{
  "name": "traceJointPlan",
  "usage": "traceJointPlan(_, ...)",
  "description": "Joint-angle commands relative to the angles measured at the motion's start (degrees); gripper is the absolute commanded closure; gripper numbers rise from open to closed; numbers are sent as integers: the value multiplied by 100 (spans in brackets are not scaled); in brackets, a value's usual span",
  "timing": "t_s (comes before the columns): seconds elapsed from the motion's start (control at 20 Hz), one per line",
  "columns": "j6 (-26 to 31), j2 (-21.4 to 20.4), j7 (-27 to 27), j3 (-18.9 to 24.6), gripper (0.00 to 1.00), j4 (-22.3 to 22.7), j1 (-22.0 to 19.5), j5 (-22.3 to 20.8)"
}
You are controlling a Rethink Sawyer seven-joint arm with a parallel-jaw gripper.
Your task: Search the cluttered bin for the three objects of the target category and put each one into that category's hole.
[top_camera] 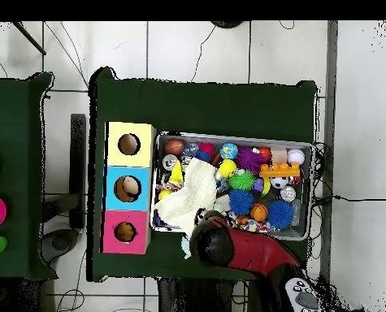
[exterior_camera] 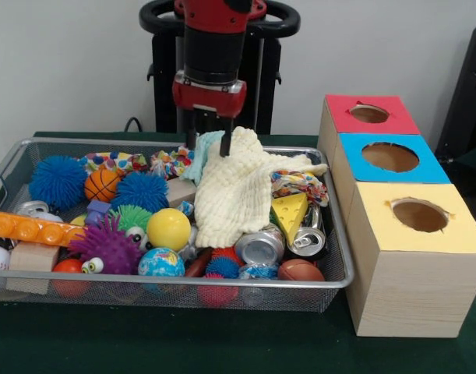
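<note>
The cluttered bin, a silver wire mesh basket, sits on the green table and also shows in the overhead view. My gripper hangs over its back rim, open by a cream knitted cloth that drapes down over the toys; a pale blue cloth lies just behind. In the overhead view my arm covers the gripper and the cloth spreads toward the boxes. The red-faced hole is the farthest of three boxes right of the bin, and shows in the overhead view.
The blue-faced hole and yellow-faced hole stand nearer the camera. The bin holds two drink cans, a cheese wedge, a yellow ball, blue spiky balls, a basketball and an orange brick.
</note>
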Motion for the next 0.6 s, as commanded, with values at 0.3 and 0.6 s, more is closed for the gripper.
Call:
traceJointPlan(0.3, -1105, 1038, 758, -575, 0, 96, -312, -538)
traceJointPlan(0.6, -1768, 1466, 865, -646, 0, 218, -445, -741)
